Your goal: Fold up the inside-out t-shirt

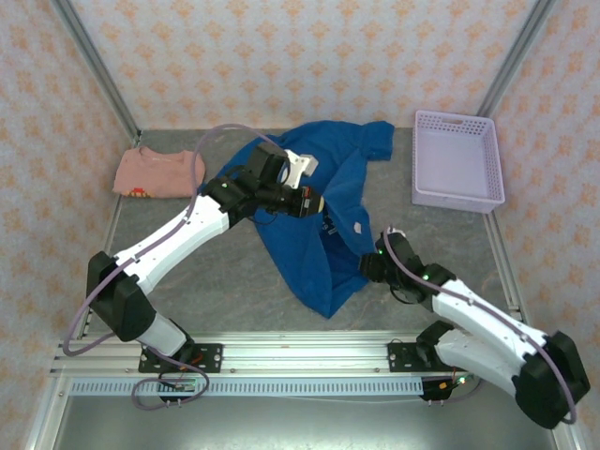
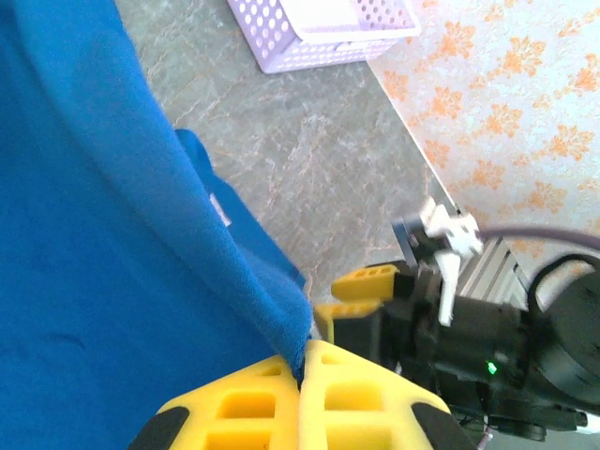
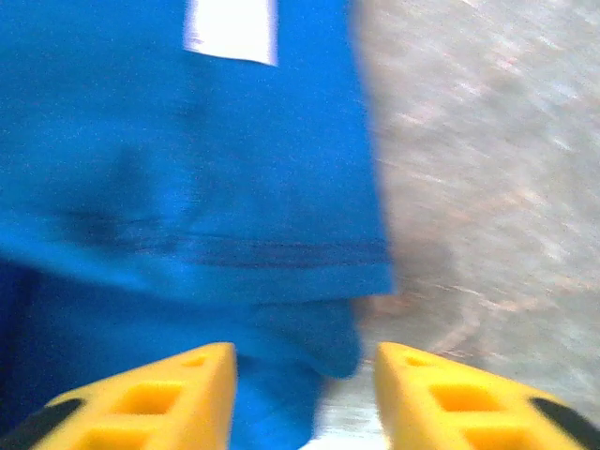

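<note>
The inside-out t-shirt (image 1: 314, 239) is royal blue and lies rumpled across the middle of the table, with one part lifted. My left gripper (image 1: 323, 204) is shut on a fold of its edge; in the left wrist view the yellow fingers (image 2: 375, 394) pinch the blue cloth (image 2: 112, 281) between them. My right gripper (image 1: 369, 264) stands open at the shirt's right edge. In the right wrist view a hemmed corner of the shirt (image 3: 234, 244) lies between the spread fingers (image 3: 159, 394), and a white label (image 3: 232, 28) shows higher up. My right gripper (image 2: 361, 298) also appears open in the left wrist view.
A folded salmon-pink shirt (image 1: 155, 173) lies at the back left. A lilac perforated basket (image 1: 457, 159) stands at the back right, also seen as the basket (image 2: 319, 33) from the left wrist. Grey table (image 1: 225, 281) shows in front of the shirt.
</note>
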You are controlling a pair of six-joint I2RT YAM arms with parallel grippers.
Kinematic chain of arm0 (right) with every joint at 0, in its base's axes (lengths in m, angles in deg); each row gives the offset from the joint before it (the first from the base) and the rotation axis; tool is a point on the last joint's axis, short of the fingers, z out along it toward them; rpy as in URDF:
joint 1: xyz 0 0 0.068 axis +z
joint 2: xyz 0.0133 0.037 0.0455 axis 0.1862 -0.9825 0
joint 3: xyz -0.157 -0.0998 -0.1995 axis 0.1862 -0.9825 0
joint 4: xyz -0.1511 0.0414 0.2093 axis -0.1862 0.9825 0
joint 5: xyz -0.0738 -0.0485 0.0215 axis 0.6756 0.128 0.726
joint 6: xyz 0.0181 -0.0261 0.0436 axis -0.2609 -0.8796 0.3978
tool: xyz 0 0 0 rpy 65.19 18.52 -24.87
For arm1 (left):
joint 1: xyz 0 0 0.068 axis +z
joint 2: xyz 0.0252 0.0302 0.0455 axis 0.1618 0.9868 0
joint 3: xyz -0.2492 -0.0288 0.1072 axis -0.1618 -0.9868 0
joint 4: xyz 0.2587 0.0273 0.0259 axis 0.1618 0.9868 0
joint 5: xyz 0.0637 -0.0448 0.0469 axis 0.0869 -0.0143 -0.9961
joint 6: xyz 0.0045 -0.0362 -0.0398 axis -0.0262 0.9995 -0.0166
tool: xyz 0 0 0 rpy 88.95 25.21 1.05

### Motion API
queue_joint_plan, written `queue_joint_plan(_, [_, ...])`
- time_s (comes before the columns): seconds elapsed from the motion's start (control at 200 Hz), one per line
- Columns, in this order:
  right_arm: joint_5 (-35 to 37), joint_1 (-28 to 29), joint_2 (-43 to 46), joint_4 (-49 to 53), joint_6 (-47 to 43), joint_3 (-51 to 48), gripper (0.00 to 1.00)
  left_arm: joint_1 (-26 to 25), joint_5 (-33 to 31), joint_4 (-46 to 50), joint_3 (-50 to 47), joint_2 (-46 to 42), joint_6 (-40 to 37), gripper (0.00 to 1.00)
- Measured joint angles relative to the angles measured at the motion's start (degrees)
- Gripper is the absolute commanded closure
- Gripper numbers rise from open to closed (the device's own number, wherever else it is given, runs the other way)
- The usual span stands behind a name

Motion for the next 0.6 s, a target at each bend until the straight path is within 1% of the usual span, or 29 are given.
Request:
queue_joint_plan(0.05, [-1.7, 1.7, 2.7, -3.0, -1.5, -0.8, 0.54, 0.0, 0.0, 0.4, 0.2, 0.0, -0.3, 1.0])
queue_joint_plan(0.11, [-3.5, 3.1, 3.4, -7.4, -3.5, -1.7, 0.65, 0.0, 0.0, 1.0, 0.2, 0.0, -0.4, 1.0])
queue_joint_plan(0.17, [-4.4, 4.4, 1.7, -11.7, -5.4, -2.0, 0.76, 0.0, 0.0, 1.4, 0.2, 0.0, -0.3, 1.0])
queue_joint_plan(0.225, [-4.7, 5.8, -1.7, -16.2, -7.9, -2.0, 0.82, 0.0, 0.0, 1.7, 0.2, 0.0, -0.4, 1.0])
queue_joint_plan(0.325, [-4.7, 7.6, -9.7, -23.8, -11.0, -2.6, 0.87, 0.0, 0.0, 2.1, 0.2, 0.0, -0.6, 1.0])
queue_joint_plan(0.475, [-4.2, 8.8, -18.3, -32.5, -15.1, -3.5, 0.95, 0.0, 0.1, 3.1, 0.3, 0.0, -0.7, 1.0])
queue_joint_plan(0.595, [-0.5, 9.6, -24.9, -39.6, -18.9, -3.4, 0.95, 0.0, 0.3, 4.5, 1.2, 0.4, -0.9, 1.0])
